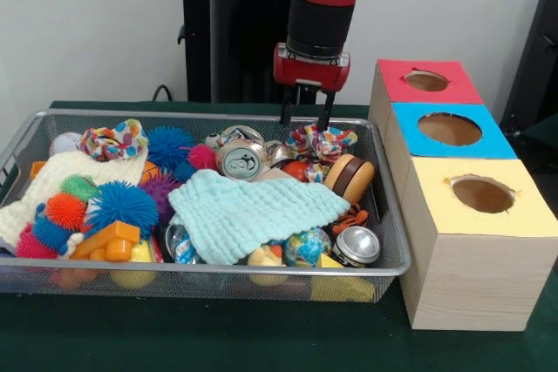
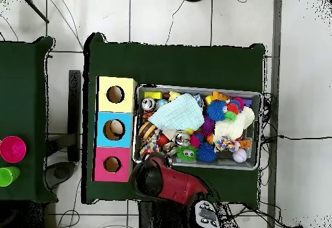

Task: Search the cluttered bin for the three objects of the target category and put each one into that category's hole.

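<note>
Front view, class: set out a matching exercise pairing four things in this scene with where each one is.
Things:
1. Gripper
2. Pale blue cloth
3. Red-topped box
4. Yellow-topped box

Places:
A. Nearest the camera in the row of boxes
B. Spread over toys in the bin's middle
C. Above the bin's far edge
D. Farthest from the camera in the row of boxes

Pairs: 1-C, 2-B, 3-D, 4-A
</note>
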You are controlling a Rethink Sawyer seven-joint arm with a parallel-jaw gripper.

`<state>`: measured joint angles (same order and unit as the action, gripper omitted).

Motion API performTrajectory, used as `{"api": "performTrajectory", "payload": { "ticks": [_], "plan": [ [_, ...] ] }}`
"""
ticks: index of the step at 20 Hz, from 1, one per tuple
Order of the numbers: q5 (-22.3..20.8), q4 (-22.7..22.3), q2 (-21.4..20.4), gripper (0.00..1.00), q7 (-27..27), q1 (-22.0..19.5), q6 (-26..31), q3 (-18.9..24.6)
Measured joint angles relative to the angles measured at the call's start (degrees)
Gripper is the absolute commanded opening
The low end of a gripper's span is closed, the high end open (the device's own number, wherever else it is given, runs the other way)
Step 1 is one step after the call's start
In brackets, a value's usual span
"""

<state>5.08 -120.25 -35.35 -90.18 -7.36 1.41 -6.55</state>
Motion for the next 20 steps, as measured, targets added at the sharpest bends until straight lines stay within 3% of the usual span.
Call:
{"api": "performTrajectory", "payload": {
  "ticks": [20],
  "plan": [
    [-2.3,4.6,2.8,1.0,0.0,-5.2,0.0,1.2]
  ]
}}
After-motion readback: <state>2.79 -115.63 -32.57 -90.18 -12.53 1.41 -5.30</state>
